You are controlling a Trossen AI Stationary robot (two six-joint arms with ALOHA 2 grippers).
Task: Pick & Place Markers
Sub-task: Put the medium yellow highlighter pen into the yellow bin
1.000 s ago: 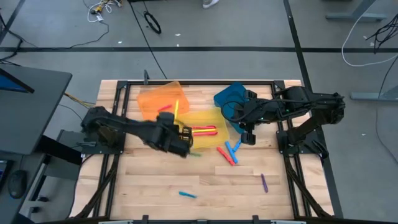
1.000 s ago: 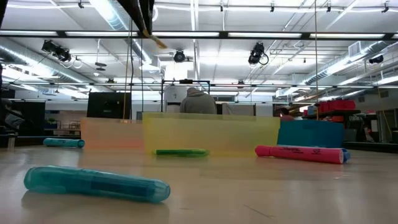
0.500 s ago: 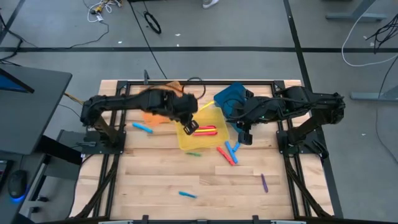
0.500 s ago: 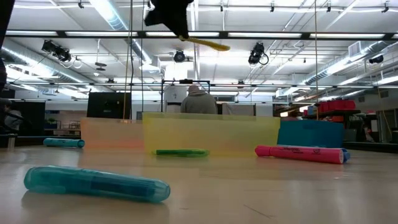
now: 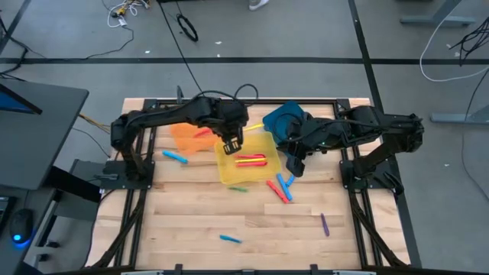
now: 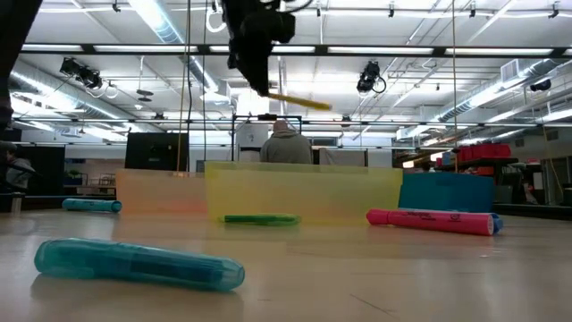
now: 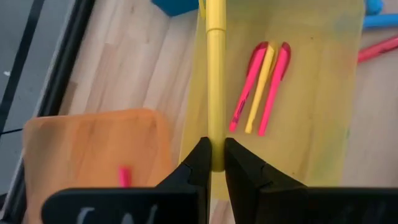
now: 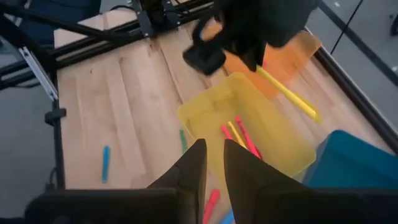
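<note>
My left gripper (image 5: 234, 142) is shut on a yellow marker (image 5: 255, 127) above the far left corner of the yellow bin (image 5: 229, 174). The bin holds two pink markers and a yellow one (image 7: 261, 87). My right gripper (image 5: 293, 166) hangs between the yellow bin and the blue bin (image 5: 279, 118). Its fingers (image 8: 194, 163) stand a narrow gap apart with nothing between them. Loose markers lie flat on the table: blue (image 5: 174, 156), green (image 5: 239, 188), red and blue (image 5: 280, 188), purple (image 5: 325, 224), teal (image 5: 230, 239). A red one (image 5: 202, 132) lies in the orange bin (image 5: 183, 136). My left gripper pinches the yellow marker between its two fingers near one end (image 7: 215, 144). The fingers come from above, slanting down, and lie across it. The rest of the marker (image 6: 299, 100) sticks out toward the table's right, tipped slightly down, lifted clear above the bins.
The three bins stand side by side along the far half of the table, orange on the left, yellow in the middle, blue on the right. A dark frame (image 5: 359, 183) runs round the wooden top. The near half holds only a few scattered markers. A person (image 6: 284, 143) shows beyond the table.
My left gripper has carried the yellow marker from the yellow bin's near left side toward the far edge and a little right. Its wrist has rolled, so the marker has swung from pointing at the far edge to pointing right. My right gripper has rolled slightly in place.
</note>
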